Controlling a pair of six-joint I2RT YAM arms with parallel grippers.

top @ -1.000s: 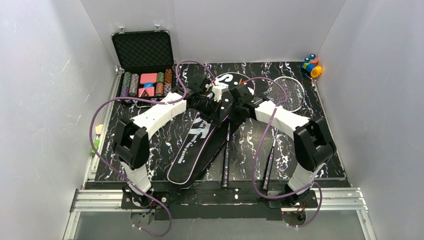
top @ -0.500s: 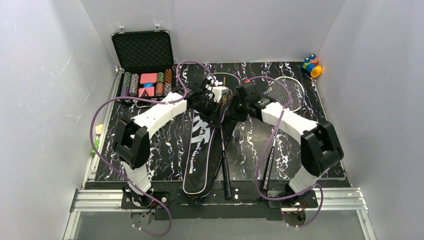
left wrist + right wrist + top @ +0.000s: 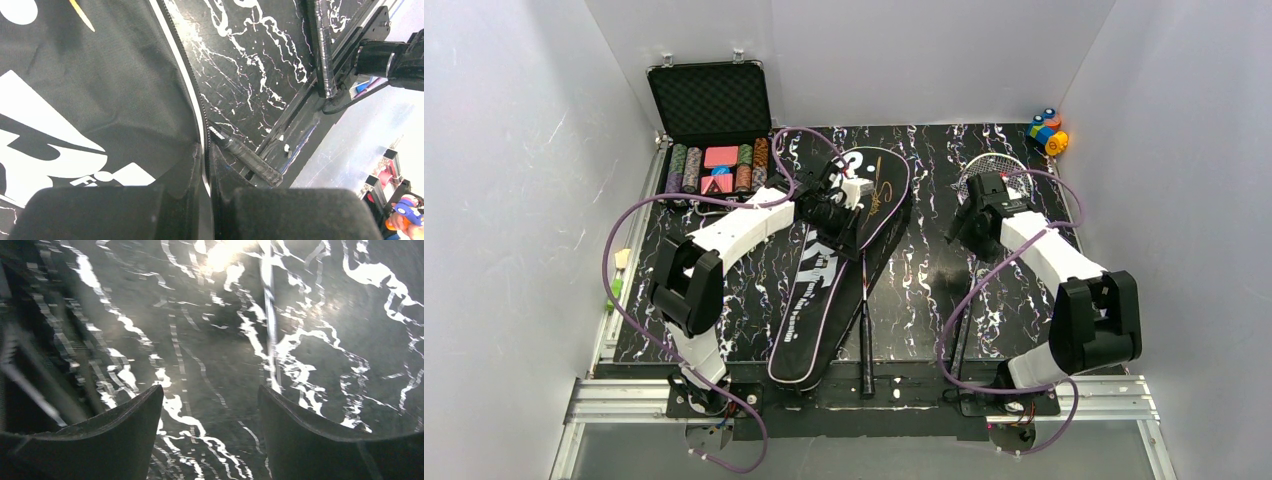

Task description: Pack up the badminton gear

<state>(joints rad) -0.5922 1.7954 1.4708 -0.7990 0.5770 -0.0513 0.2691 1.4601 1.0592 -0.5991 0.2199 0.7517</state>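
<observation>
The open poker chip case (image 3: 709, 130) stands at the far left. Right of it, the left gripper (image 3: 205, 150) is pinched closed on the zip edge of the black bag (image 3: 834, 270). The bag lies mid-table, its long axis running from the broad head at the far end to a narrow tip near and slightly left. A racket handle (image 3: 865, 345) pokes out nearward. Further right, the right gripper (image 3: 210, 390) hovers spread wide, holding nothing, over a thin blurred line, possibly the shaft of the second racket (image 3: 1014, 165), whose head points far; toy blocks (image 3: 1048, 132) sit in the far right corner

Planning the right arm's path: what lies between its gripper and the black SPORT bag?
Nothing but bare marbled mat between right gripper and bag, per the top view.
</observation>
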